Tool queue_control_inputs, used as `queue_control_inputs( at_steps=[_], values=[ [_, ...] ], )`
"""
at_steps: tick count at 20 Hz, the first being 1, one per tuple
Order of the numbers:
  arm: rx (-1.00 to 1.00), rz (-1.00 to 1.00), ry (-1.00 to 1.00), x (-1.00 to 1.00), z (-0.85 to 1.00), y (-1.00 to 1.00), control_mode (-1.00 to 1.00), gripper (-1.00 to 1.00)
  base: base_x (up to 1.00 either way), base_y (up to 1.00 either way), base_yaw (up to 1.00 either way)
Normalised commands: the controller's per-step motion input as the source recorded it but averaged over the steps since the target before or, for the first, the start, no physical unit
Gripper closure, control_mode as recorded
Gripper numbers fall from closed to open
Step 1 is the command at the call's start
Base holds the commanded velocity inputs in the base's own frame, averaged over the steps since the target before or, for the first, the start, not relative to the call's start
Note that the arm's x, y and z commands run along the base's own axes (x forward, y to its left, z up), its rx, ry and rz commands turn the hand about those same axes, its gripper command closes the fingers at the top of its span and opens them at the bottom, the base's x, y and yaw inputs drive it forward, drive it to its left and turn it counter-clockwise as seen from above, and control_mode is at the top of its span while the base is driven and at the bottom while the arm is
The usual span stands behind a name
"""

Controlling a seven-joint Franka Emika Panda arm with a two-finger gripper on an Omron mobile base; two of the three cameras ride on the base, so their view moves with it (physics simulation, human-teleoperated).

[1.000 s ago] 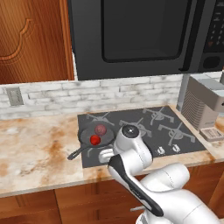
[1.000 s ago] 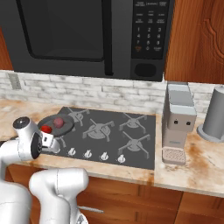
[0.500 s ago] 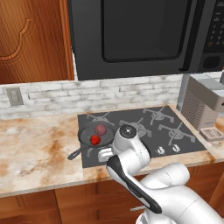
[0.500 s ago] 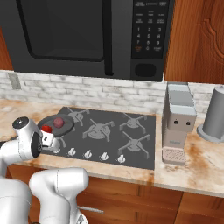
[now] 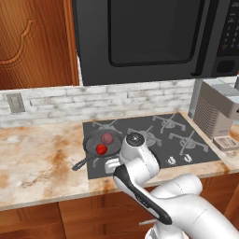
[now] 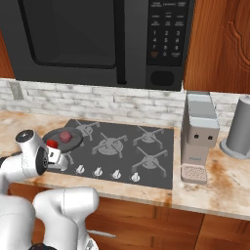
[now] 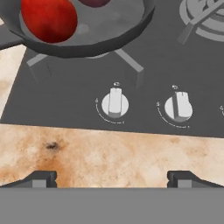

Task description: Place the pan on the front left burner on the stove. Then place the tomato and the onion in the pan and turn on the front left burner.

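Observation:
The dark pan [image 7: 94, 41] sits on the front left burner [image 7: 130, 66] of the stove [image 7: 74, 94], its handle [image 5: 80, 163] pointing out over the counter. Inside it lie the red tomato [image 7: 49, 17] and the purple-maroon onion [image 7: 94, 2]; the left base view shows the tomato [image 5: 101, 149] in front of the onion [image 5: 107, 138]. My gripper [image 7: 113, 179] is open and holds nothing. It hovers over the counter's front strip, facing the leftmost knob [image 7: 115, 104] and its neighbour [image 7: 178, 107]. The fingertips [image 7: 41, 178] stand wide apart.
More silvery knobs [image 6: 116, 174] line the stove's front edge. A grey coffee machine [image 6: 197, 134] stands right of the stove, with a grey canister [image 6: 241, 132] beyond it. A microwave [image 6: 97, 39] hangs above. Marbled counter [image 5: 37, 158] stretches to the left.

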Motion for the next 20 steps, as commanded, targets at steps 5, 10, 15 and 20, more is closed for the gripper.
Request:
queue_control_inputs(
  at_steps=[5, 10, 15, 20],
  values=[
    [0.08, 0.00, 0.00, 0.06, -0.39, -0.18, -1.00, -1.00, 0.00, 0.00, 0.00],
    [0.05, -0.01, -0.01, 0.12, -0.46, -0.19, -1.00, -1.00, 0.00, 0.00, 0.00],
    [0.00, -0.06, -0.13, 0.14, -0.55, -0.15, -1.00, -1.00, 0.00, 0.00, 0.00],
    [0.00, -0.07, -0.19, 0.00, -0.48, -0.23, -1.00, -1.00, 0.00, 0.00, 0.00]
  ],
)
